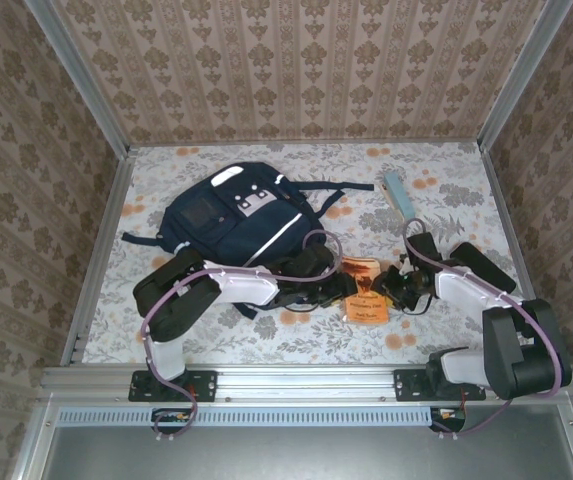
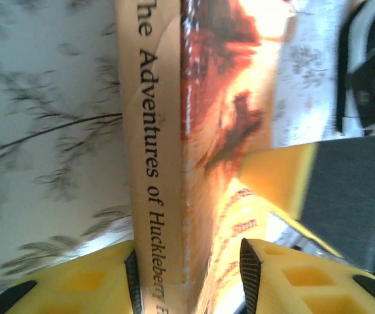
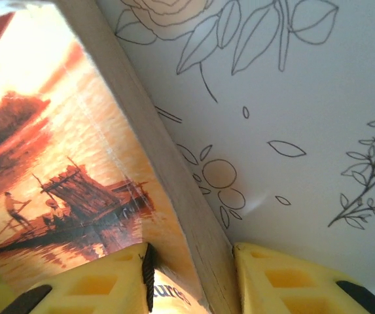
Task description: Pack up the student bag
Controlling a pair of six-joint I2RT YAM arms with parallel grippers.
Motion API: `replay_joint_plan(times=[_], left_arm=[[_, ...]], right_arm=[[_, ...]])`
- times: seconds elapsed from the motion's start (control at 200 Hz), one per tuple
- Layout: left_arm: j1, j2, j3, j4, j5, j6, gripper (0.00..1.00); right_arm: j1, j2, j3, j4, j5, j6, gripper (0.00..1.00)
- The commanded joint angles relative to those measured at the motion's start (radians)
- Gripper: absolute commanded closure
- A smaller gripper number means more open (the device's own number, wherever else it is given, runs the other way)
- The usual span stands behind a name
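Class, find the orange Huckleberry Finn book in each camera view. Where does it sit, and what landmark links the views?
Top external: the orange book sits at lower centre.
Left wrist: its spine runs down the middle.
Right wrist: its cover takes up the left side.
Shared landmark: the floral tablecloth beneath it.

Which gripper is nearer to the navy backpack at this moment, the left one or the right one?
Left. The left gripper holds the book by the edge facing the backpack; the right gripper holds the book's far edge.
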Motion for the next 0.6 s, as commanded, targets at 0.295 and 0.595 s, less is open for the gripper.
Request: replay_joint_plan(times=[0.295, 0.595], left_arm=[[-0.015, 0.019, 0.045, 0.165, 0.06, -0.034, 0.66], [0.014, -0.036, 0.094, 0.029, 0.048, 0.058, 0.86]], right_arm=[[-0.041, 0.013, -0.003, 0.024, -0.106, -0.007, 0.65], [-0.055, -0.067, 0.055, -0.044, -0.064, -0.036, 0.44]])
